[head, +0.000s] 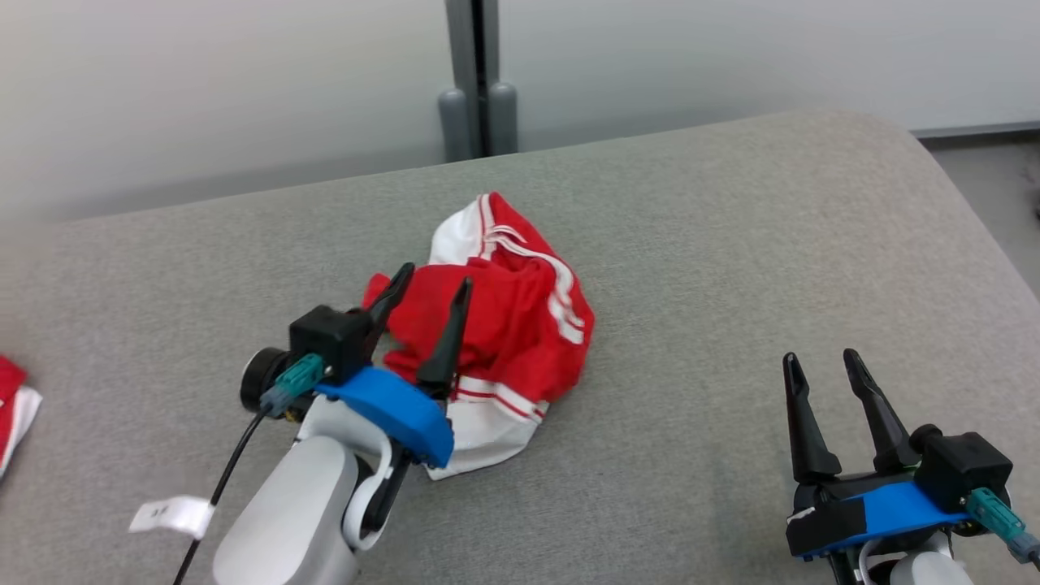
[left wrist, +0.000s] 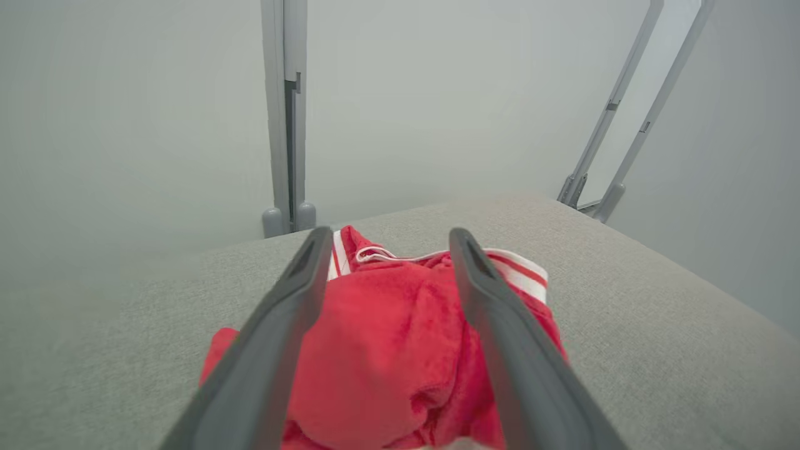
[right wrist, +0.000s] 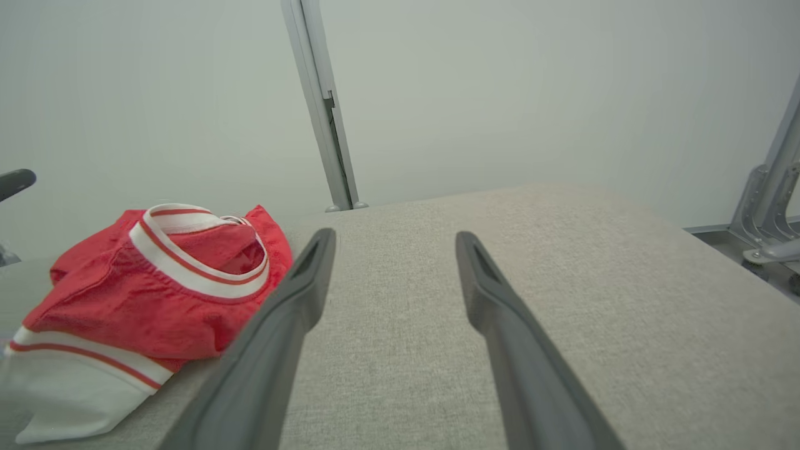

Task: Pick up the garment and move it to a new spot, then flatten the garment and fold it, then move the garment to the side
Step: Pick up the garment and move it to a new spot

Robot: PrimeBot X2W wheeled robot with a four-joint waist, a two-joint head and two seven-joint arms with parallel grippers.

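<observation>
A red garment [head: 512, 325] with white stripes and white trim lies crumpled in a heap near the middle of the grey padded surface [head: 731, 244]. My left gripper [head: 432, 286] hovers over the heap's left part, open, its two dark fingers spread with red cloth showing between them. From the left wrist view the garment [left wrist: 387, 350] bulges between the spread fingers, not pinched. My right gripper [head: 821, 362] stands open at the lower right, well apart from the cloth. The garment [right wrist: 144, 300] sits at the left in the right wrist view, beside the open right gripper [right wrist: 394, 240].
Another red and white piece of cloth [head: 12, 406] peeks in at the left edge. A white tag [head: 171, 514] hangs by the left arm's black cable. A grey post [head: 478, 81] stands against the pale wall behind. The surface drops off at the right, with floor [head: 999, 187] beyond.
</observation>
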